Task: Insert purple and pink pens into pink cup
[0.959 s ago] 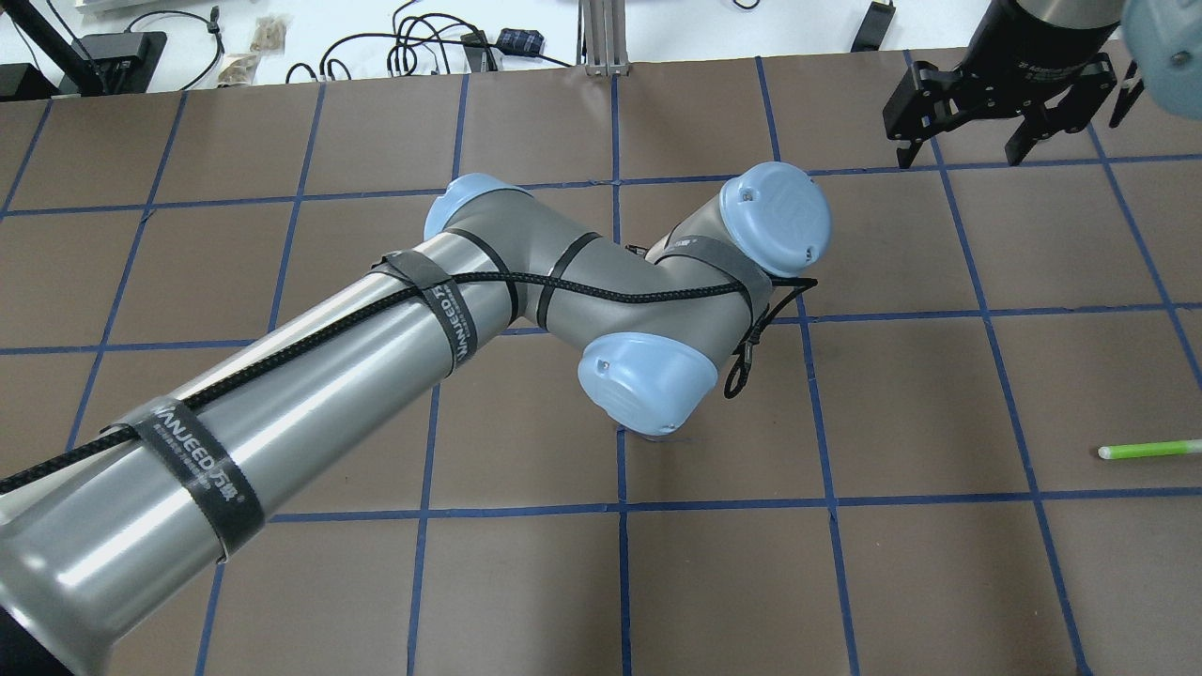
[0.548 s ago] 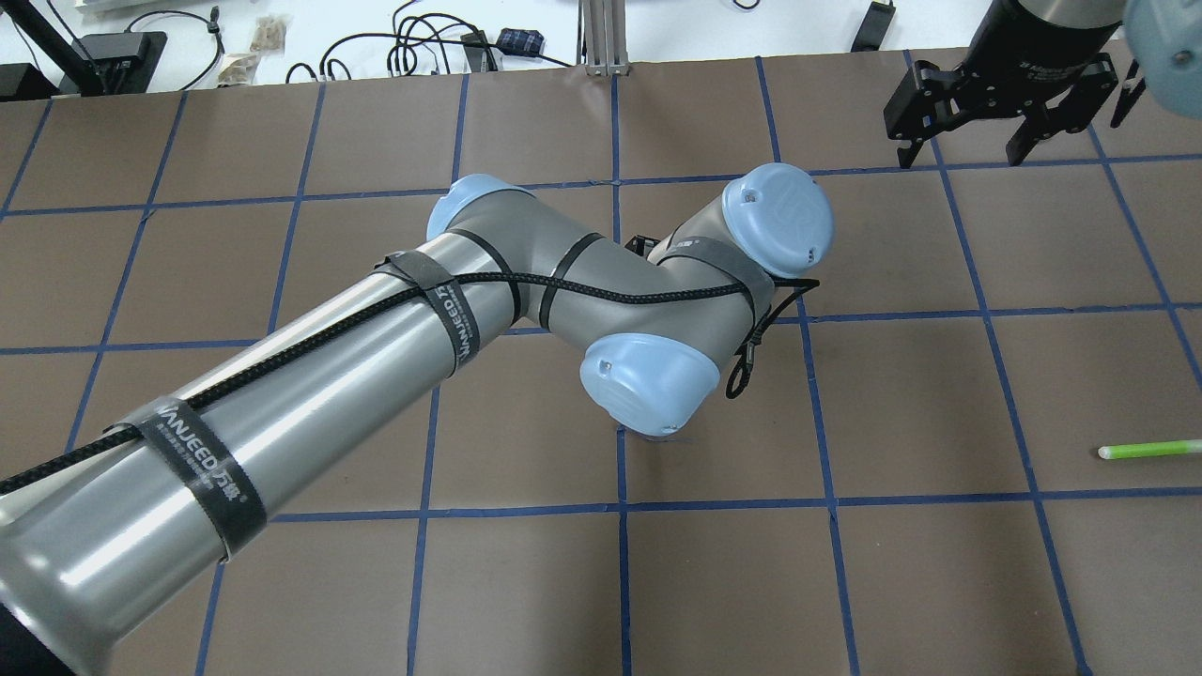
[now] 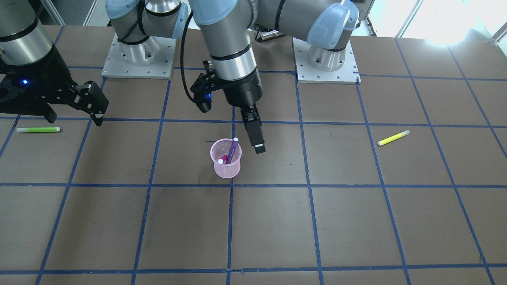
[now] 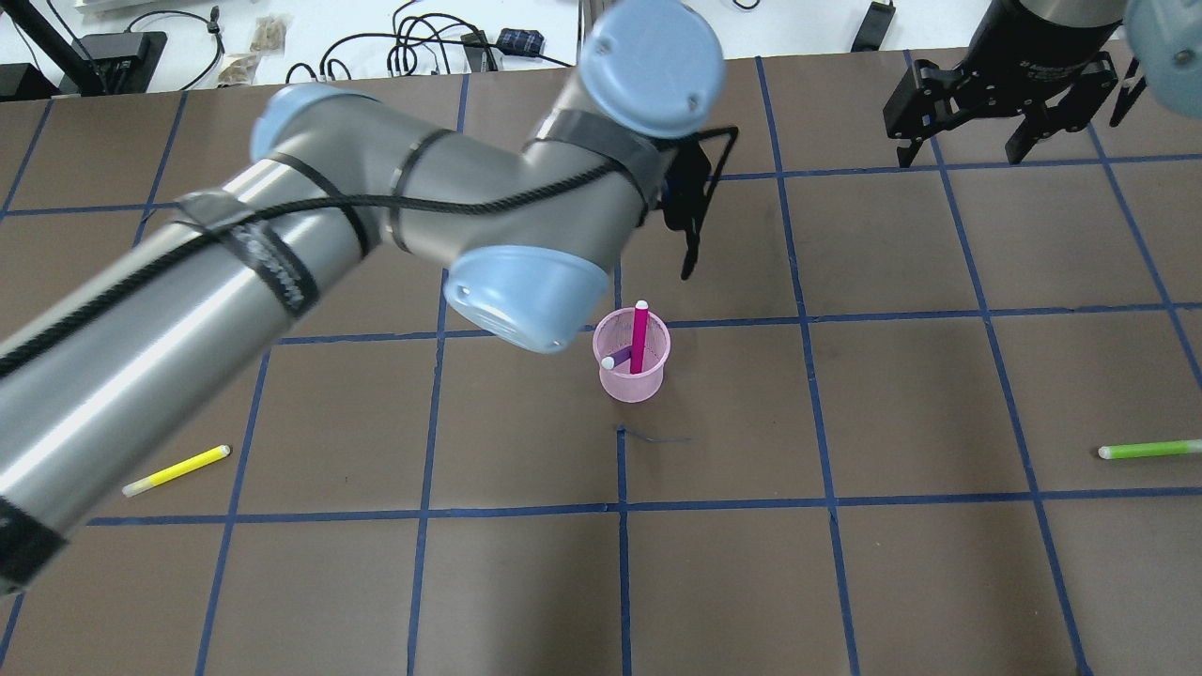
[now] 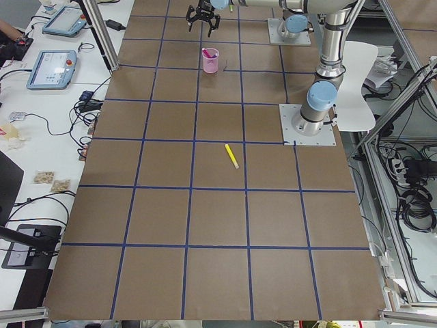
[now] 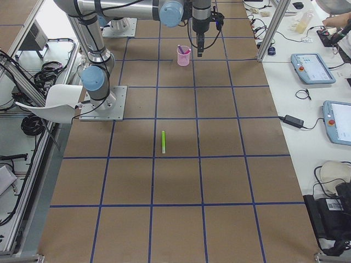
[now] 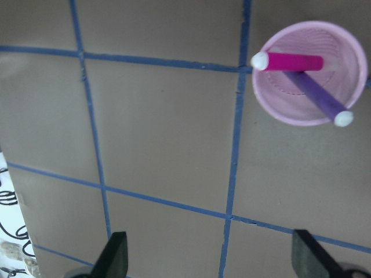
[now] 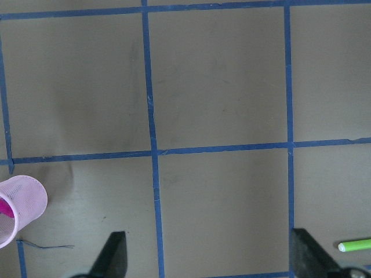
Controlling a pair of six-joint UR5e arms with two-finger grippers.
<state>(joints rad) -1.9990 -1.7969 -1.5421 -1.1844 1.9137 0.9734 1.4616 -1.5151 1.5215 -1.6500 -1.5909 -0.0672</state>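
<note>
Though apart, cup [image 3: 226,169] near left claw [image 3: 258,147].

- What sort of place is this?
- A robotics lab. One grey robot arm [image 3: 231,39] and a second arm [image 3: 21,43] are bolted to metal plates [image 3: 119,71] along one side of a big table [image 3: 356,225]. Its brown top is marked into squares with blue tape [image 3: 229,229].
- And around the table?
- Across from the robot, a white bench [image 5: 27,102] holds control tablets [image 5: 53,70], loose cables [image 4: 413,42] and a power brick [image 6: 290,120]. An aluminium frame post [image 4: 601,38] stands at that far edge.
</note>
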